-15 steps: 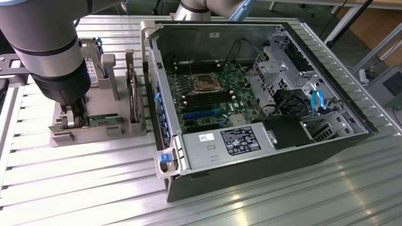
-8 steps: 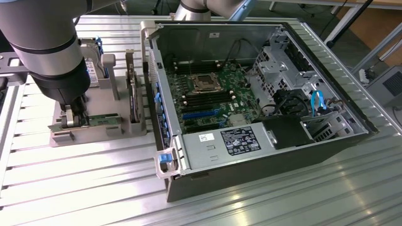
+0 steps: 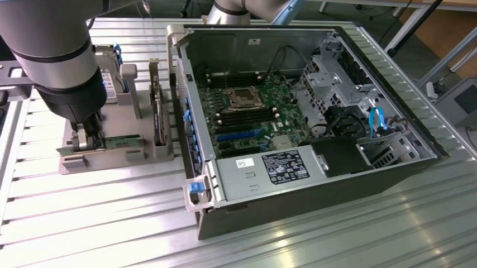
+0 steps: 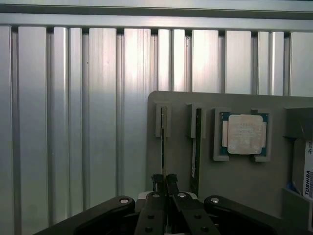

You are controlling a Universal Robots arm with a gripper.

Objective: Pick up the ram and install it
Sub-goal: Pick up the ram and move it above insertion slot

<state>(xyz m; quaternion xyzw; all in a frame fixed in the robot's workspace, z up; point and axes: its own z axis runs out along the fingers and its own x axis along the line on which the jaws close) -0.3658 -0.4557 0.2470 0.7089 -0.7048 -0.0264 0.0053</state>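
The ram [image 3: 123, 142] is a slim green stick standing on edge in a slot of the grey parts holder [image 3: 111, 161], at the exterior view's left. My gripper [image 3: 88, 146] reaches straight down onto the stick's end nearest the exterior view's left. In the wrist view the ram [image 4: 163, 142] is seen edge-on as a thin line, and the gripper [image 4: 164, 180] has its black fingers [image 4: 157, 182] pressed together on it. The stick still sits in its slot in the holder [image 4: 234, 191].
The open computer case [image 3: 417, 162] lies to the exterior view's right, its green motherboard [image 3: 246, 114] exposed. A dark card [image 3: 157, 111] stands on edge in the holder, at the end next to the case. The holder also carries another slim board [image 4: 197, 142], a silver processor [image 4: 243, 134] and a hard drive [image 4: 308, 171].
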